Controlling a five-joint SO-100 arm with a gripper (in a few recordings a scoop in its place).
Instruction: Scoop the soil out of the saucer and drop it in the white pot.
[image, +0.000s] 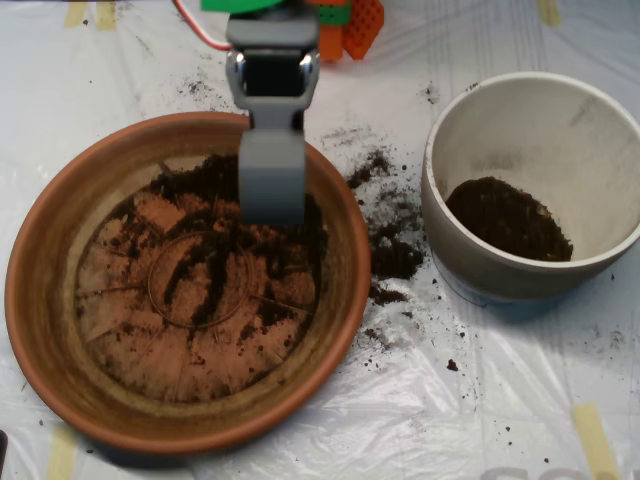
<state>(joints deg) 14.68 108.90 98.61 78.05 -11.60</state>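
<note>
Scoop up over the saucer, above the soil

Our scoop hovers over soil at the saucer's upper part; we cannot tell whether it's parted. The white pot, right of the saucer, holds some.

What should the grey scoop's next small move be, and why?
Probably lower towards the dark crumbly soil beneath it: the grey clamshell scoop hovers above the round terracotta saucer, over the thickest patch, while the off-white ceramic pot is only partly filled.
</note>
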